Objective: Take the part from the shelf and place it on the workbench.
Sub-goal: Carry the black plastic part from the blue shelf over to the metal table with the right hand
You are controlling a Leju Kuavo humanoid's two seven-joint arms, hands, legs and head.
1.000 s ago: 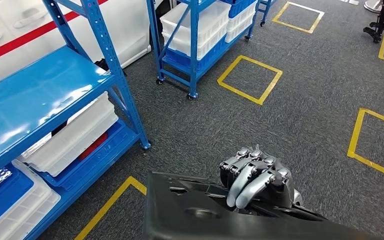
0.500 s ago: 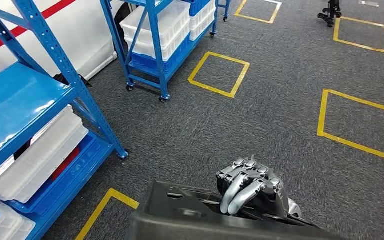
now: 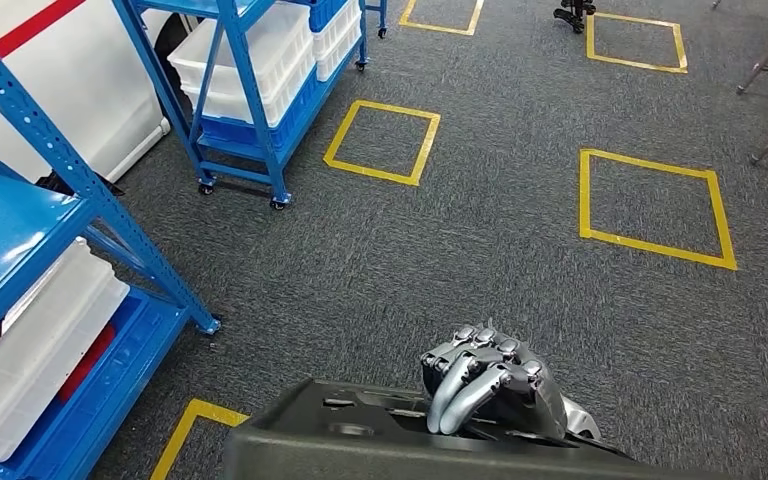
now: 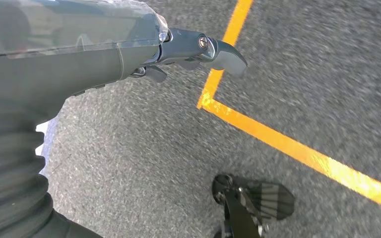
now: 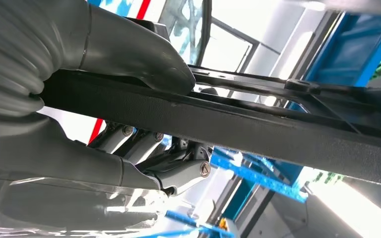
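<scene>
**Part in right hand, over the carpet beside the racks**

I see the part (image 3: 360, 440), a dark flat moulded panel, low in my head view, carried above the floor (image 3: 520, 250). My right hand (image 3: 485, 385) grips its far edge: silver fingers curl over the top of the panel. From the right wrist I can confirm it, the thumb (image 5: 144, 64) presses one face of the panel's black edge (image 5: 258, 124) and the fingers (image 5: 178, 171) close on the other face.

My left hand (image 4: 198, 49) hangs over the carpet. Its fingers appear empty, with one grey fingertip stretched out, and the hand is open, though most of it is hidden behind its cover.

The floor is grey carpet marked with yellow tape squares (image 3: 650, 205); a tape corner (image 3: 195, 425) lies just beside the part's near left side. A blue rack (image 3: 70, 190) stands along the left, with white bins (image 3: 35, 345) on its lower shelf. A second blue rack on wheels (image 3: 260, 80), also holding white bins, stands further off, near a white vehicle with a red stripe (image 3: 35, 25).
</scene>
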